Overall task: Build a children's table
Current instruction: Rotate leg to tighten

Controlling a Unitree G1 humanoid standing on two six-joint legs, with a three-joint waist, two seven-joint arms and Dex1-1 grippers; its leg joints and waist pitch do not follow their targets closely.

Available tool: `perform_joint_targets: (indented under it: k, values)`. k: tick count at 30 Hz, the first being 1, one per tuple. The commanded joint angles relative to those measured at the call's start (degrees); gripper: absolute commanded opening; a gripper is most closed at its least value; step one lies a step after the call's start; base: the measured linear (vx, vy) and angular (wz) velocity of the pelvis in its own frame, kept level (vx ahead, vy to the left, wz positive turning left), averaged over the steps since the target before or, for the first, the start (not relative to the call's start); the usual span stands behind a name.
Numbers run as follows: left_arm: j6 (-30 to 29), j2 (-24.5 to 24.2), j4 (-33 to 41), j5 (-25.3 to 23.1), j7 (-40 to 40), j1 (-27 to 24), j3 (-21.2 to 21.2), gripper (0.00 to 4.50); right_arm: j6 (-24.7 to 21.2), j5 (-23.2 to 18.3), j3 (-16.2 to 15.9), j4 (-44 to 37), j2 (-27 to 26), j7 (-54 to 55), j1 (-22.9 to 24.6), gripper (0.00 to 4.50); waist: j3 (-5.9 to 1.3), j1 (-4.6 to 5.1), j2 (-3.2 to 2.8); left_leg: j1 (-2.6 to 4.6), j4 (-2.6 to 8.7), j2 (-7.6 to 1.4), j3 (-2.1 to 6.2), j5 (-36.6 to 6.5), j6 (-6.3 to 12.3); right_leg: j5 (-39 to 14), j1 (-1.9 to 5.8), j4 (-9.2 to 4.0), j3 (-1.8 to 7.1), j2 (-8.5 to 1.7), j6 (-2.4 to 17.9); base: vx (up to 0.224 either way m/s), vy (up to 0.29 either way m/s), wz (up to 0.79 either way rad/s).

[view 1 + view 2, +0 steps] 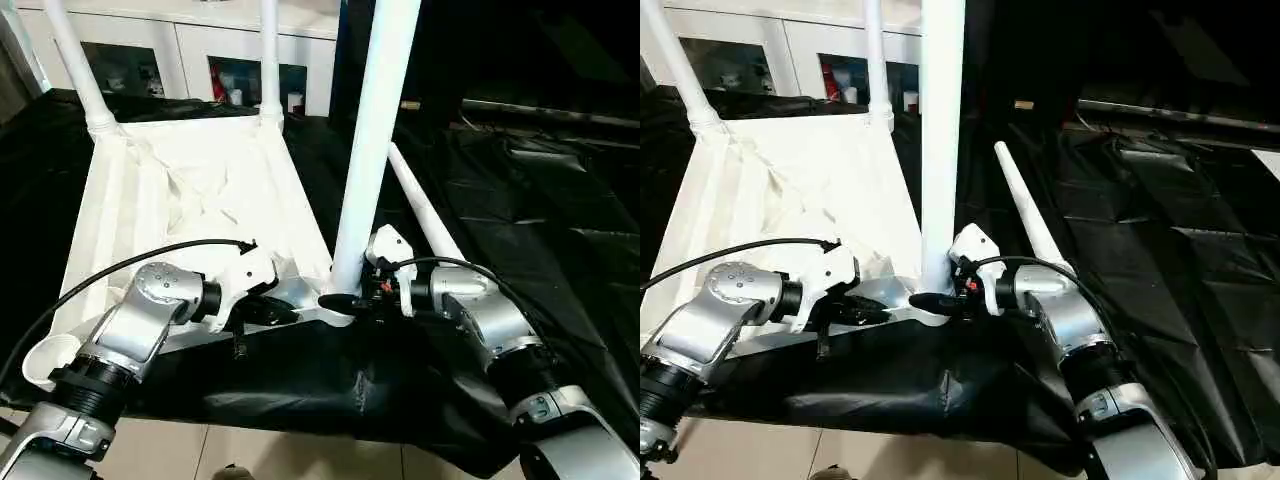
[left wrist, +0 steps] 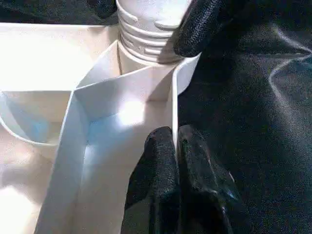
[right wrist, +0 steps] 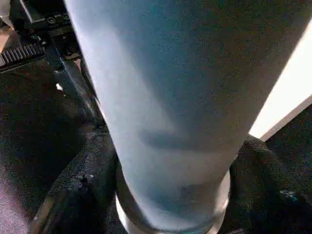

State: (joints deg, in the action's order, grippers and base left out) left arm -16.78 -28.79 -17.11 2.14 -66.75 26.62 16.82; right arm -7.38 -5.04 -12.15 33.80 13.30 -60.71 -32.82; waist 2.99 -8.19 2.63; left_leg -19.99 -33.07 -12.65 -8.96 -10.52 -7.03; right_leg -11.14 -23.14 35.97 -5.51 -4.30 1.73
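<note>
1. The white tabletop lies upside down on a black sheet, ribbed underside up, with the white cabinet behind it.
2. Two legs stand upright in the far corner sockets: one at the far left, one at the far right.
3. Up front, a third leg stands upright in the near right corner socket, tall and close to the camera.
4. The right hand is at the very foot of that leg, a black finger on either side of the tube. The fingers look to be against it, though the wrist view is too close to be sure of a firm clamp.
5. The left hand has its two fingers closed on the tabletop's thin side wall, one on each side, just beside that same corner.
6. The fourth leg lies flat on the black sheet to the right of the tabletop, pointing away.
7. An empty socket shows at the near left corner.
</note>
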Motion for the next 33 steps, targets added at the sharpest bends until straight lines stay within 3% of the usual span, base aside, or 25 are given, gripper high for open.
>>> perform_joint_targets:
  k: [1, 4, 11, 12, 14, 18, 20, 22, 28, 33]
  values:
    - [0.0, 1.7, 0.1, -0.4, 1.7, 0.6, 0.9, 0.00, -0.7, 1.0, 0.2, 0.4, -0.3, 3.2, 0.9, 2.74, -3.69, 0.30, -0.54, -0.06, 3.69, -0.71, -0.57, -7.5, 1.40, -6.5, 3.52, -3.80, 3.39, -3.83, 10.5, 0.000, 0.000, 0.00]
    - [-1.5, 4.8, -3.7, -2.8, 9.4, 2.7, 0.0, 0.00, -1.4, 1.5, 2.8, 4.4, -3.3, 12.2, 0.2, 2.72, -3.46, 0.39, -0.46, 0.00, 3.79, -0.56, -0.62, -8.9, 0.49, -10.0, 3.37, -4.33, 3.44, -3.89, 9.7, 0.000, 0.000, 0.00]
    - [-8.4, 15.7, -10.7, -5.6, 26.4, 8.1, -1.5, 0.00, -5.3, 0.6, 8.2, 14.1, -13.7, 35.0, -4.4, 2.70, -3.09, 0.83, -0.34, 0.60, 4.12, -0.32, -0.31, -14.4, -1.55, -26.1, 2.85, -6.15, 3.21, -4.40, 4.7, 0.000, 0.000, 0.00]
    - [-9.0, 17.3, -11.2, -5.9, 27.8, 8.7, -1.3, 0.00, -5.0, 1.2, 7.9, 15.2, -15.2, 37.4, -5.3, 2.70, -3.21, 0.69, -0.62, 0.48, 4.17, -0.37, -0.17, -14.0, -1.37, -25.8, 2.88, -6.16, 3.21, -4.43, 4.1, 0.000, 0.000, 0.00]
    - [-9.5, 19.2, -11.9, -6.2, 29.3, 9.5, -1.0, 0.00, -4.1, 2.1, 7.1, 16.4, -17.1, 39.3, -6.2, 2.70, -3.28, 0.76, -0.53, 0.46, 4.21, -0.43, -0.22, -13.5, -1.25, -23.1, 2.76, -5.95, 3.28, -4.18, 4.1, 0.000, 0.000, 0.00]
    - [-8.5, 20.7, -13.6, -6.6, 30.5, 10.7, -0.7, 0.00, -3.1, 1.8, 7.4, 17.0, -19.8, 38.9, -7.2, 2.70, -3.58, 0.74, -0.49, 0.12, 4.12, -0.33, -0.33, -11.4, -0.71, -16.0, 3.10, -5.18, 3.35, -3.91, 5.5, 0.000, 0.000, 0.00]
    - [-8.2, 20.6, -13.8, -6.8, 30.5, 10.8, -0.7, 0.00, -3.1, 1.5, 8.3, 17.7, -19.9, 39.2, -7.7, 3.26, -3.55, 0.79, -0.61, 0.13, 4.14, -0.42, -0.35, -11.4, -0.58, -14.4, 3.12, -5.03, 3.36, -3.90, 6.4, 0.000, 0.000, 0.00]
    - [-7.5, 19.8, -13.9, -7.0, 29.6, 10.8, -0.7, 0.00, -3.2, 0.5, 9.8, 18.4, -19.1, 38.5, -8.4, 3.42, -3.47, 0.84, -0.64, 0.28, 4.19, -0.41, -0.39, -12.6, -0.53, -15.5, 3.03, -5.18, 3.37, -3.96, 6.6, 0.000, 0.000, 0.00]
    - [-5.4, 16.9, -13.2, -6.6, 25.8, 9.9, -1.0, 0.00, -1.2, 2.0, 7.3, 16.5, -14.9, 31.3, -7.7, 3.69, -3.34, 1.15, -0.74, 0.22, 4.32, -0.38, -0.25, -14.5, -0.14, -19.6, 3.04, -5.75, 3.28, -4.07, 5.7, 0.000, 0.000, 0.00]
    - [-3.7, 12.8, -11.4, -5.7, 19.7, 8.2, -0.7, 0.00, 0.5, 2.9, 2.9, 9.9, -8.9, 18.3, -4.2, 3.69, -3.72, 1.37, -0.67, -0.21, 4.00, -0.51, -0.28, -10.5, 0.90, -12.1, 3.59, -4.91, 3.31, -3.91, 7.6, 0.000, 0.000, 0.00]
